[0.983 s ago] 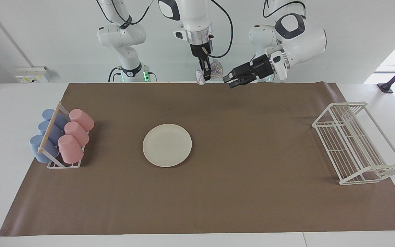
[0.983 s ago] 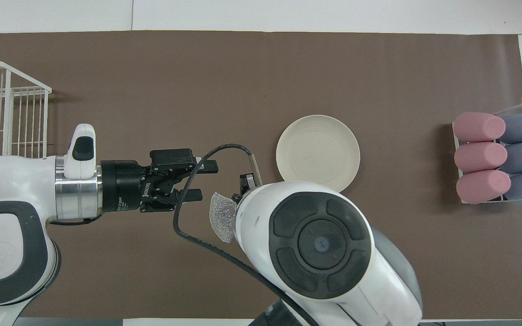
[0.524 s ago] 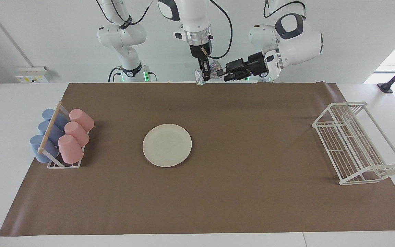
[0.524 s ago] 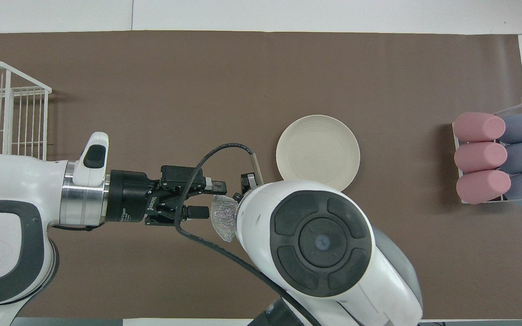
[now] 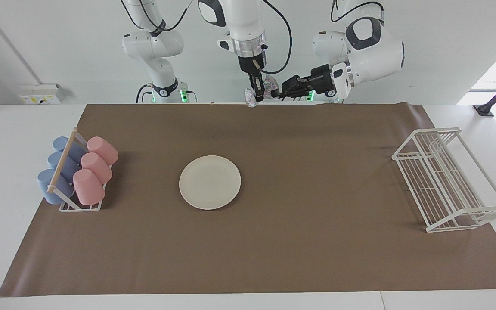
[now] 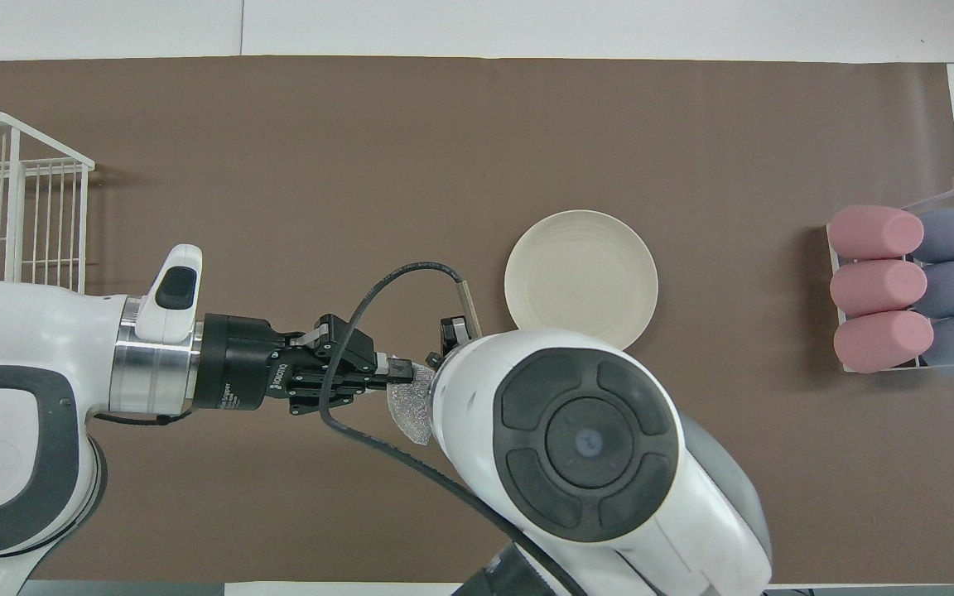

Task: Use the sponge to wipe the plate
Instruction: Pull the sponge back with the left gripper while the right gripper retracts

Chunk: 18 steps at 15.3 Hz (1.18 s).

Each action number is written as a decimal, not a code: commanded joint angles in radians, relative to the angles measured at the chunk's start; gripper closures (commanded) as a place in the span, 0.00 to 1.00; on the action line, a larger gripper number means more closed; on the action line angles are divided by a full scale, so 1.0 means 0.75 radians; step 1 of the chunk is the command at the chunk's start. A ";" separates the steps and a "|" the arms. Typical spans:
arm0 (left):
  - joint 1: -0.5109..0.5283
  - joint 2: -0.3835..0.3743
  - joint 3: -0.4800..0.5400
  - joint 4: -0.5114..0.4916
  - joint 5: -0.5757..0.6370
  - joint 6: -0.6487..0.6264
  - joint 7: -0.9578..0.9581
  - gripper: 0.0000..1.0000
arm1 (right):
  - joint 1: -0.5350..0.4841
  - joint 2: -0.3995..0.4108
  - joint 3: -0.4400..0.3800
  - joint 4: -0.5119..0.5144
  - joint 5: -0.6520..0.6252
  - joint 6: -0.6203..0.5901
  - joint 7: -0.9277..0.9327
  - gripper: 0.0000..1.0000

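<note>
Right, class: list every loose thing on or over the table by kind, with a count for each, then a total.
Pink cups: 3
Blue cups: 3
Plate: 1
Sponge, held up between the two grippers: 1
Cup rack: 1
White wire rack: 1
Total: 10

It looked like a robotics lab. Two white arms stood at a white table [image 5: 11, 142]. A brown paper mat [image 5: 295, 241] covered it.
</note>
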 commanded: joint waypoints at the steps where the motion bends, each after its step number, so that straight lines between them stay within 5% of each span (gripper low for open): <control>1: 0.016 -0.015 0.005 0.003 -0.018 -0.060 -0.037 1.00 | -0.014 -0.022 0.006 -0.018 -0.018 -0.001 0.008 1.00; 3: 0.034 -0.013 0.005 0.003 -0.018 -0.062 -0.035 1.00 | -0.018 -0.024 0.003 -0.018 -0.018 -0.003 0.002 0.90; 4: 0.034 -0.013 0.005 0.003 -0.018 -0.060 -0.037 1.00 | -0.022 -0.026 0.001 -0.018 -0.018 -0.009 0.000 0.42; 5: 0.034 -0.015 0.005 0.003 -0.018 -0.064 -0.039 1.00 | -0.030 -0.030 -0.003 -0.018 -0.018 -0.013 -0.004 0.04; 9: 0.046 -0.013 0.007 0.003 -0.016 -0.074 -0.041 1.00 | -0.067 -0.047 -0.013 -0.020 -0.018 -0.027 -0.273 0.00; 18: 0.132 0.010 0.005 -0.003 0.217 -0.074 0.105 1.00 | -0.494 -0.100 -0.015 -0.018 -0.018 -0.154 -1.678 0.00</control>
